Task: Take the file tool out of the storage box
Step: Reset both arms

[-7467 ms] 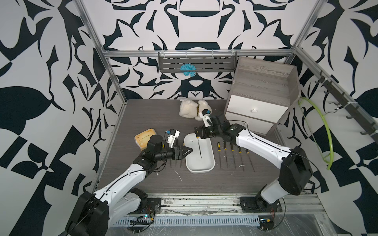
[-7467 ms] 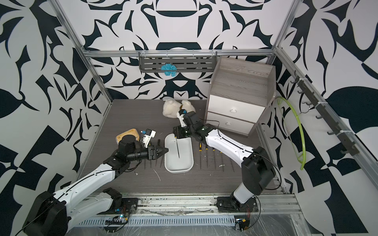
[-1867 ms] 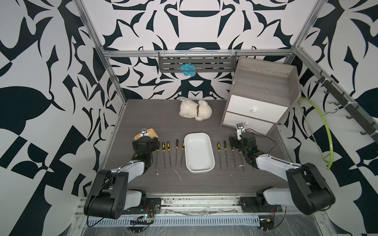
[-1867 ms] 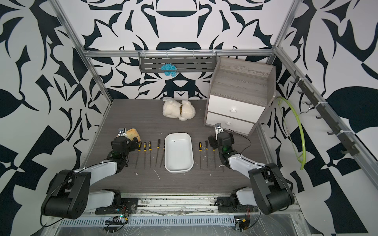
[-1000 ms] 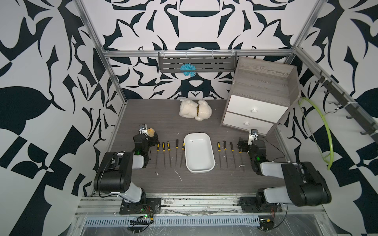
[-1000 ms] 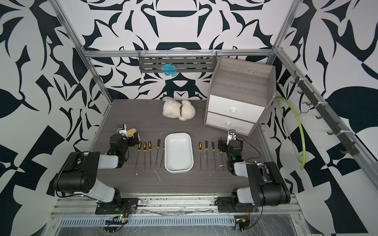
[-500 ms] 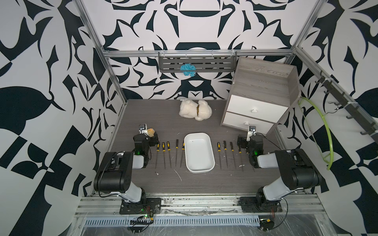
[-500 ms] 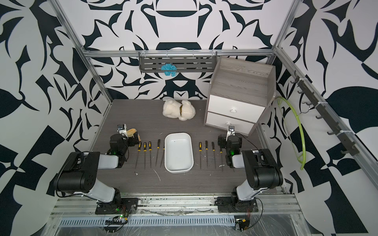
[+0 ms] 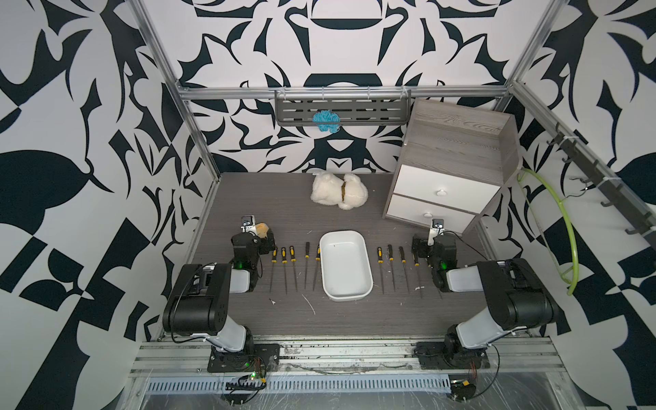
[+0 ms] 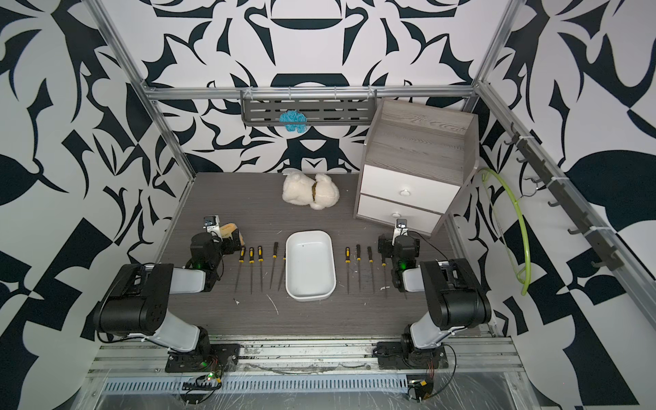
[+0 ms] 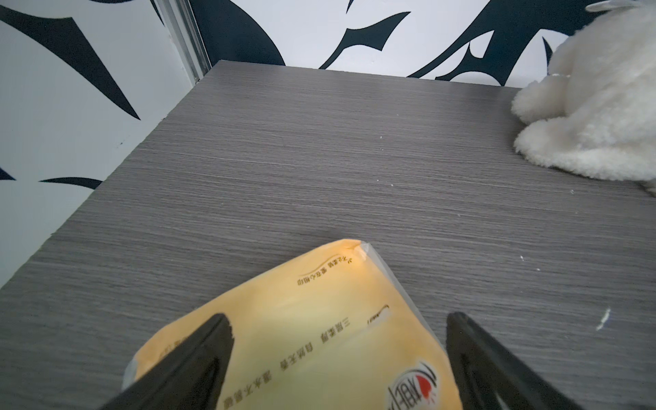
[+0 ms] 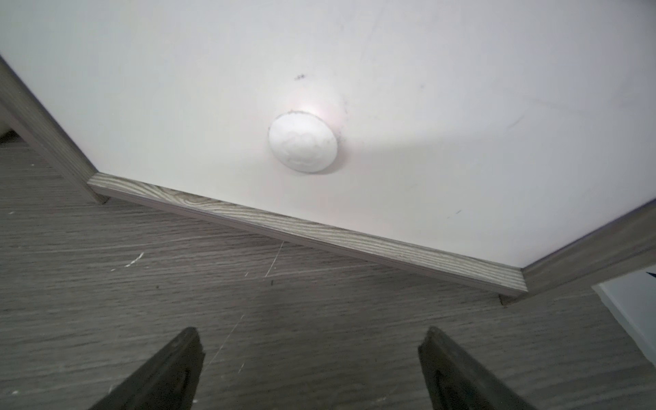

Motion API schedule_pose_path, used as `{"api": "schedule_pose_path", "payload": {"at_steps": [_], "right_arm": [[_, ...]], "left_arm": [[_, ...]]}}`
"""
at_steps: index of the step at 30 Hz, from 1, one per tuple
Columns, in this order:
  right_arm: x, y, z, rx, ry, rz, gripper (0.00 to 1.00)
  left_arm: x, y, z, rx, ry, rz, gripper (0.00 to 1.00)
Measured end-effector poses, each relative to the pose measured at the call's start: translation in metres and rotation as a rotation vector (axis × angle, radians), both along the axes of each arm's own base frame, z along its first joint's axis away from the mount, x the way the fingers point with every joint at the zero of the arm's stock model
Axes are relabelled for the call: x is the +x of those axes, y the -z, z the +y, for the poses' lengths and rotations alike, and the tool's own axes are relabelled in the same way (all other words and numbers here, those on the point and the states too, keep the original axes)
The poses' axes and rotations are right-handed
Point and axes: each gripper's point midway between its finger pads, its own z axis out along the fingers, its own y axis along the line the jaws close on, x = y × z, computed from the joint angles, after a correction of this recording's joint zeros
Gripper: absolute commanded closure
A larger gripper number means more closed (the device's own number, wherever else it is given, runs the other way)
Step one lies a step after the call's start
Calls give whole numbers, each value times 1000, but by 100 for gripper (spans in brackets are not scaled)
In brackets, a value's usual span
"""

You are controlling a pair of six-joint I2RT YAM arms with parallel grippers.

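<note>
The white storage box [image 9: 346, 263] [image 10: 309, 263] sits mid-table with nothing inside it. Several black-and-yellow files lie in rows on the table, some left of the box [image 9: 284, 264] [image 10: 251, 266] and some right of it [image 9: 390, 264] [image 10: 359, 264]. My left gripper [image 9: 265, 240] [image 11: 337, 319] is folded back at the left end of the rows, open, its fingers either side of a yellow packet [image 11: 319, 319] without closing on it. At the right end my right gripper [image 9: 426, 245] [image 12: 312, 331] stands open over bare table.
A grey cabinet [image 9: 458, 159] with white drawers stands at the back right, its lower drawer knob [image 12: 302, 142] just ahead of my right gripper. A white plush toy [image 9: 339, 191] [image 11: 596, 106] lies at the back. A wall shelf [image 9: 340, 110] carries a blue object.
Some seconds ago a file lay in the box with both grippers near it; now the box is empty and both arms have folded back to the sides. Over the last second, hardly any movement.
</note>
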Motion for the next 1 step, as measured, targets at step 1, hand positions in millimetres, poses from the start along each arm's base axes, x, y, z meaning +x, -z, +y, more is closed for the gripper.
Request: {"api": "schedule_pose_path", "payload": {"at_steps": [1], "right_arm": [[0, 0, 0, 0, 0, 0, 1]], "left_arm": [[0, 0, 0, 0, 0, 0, 1]]}}
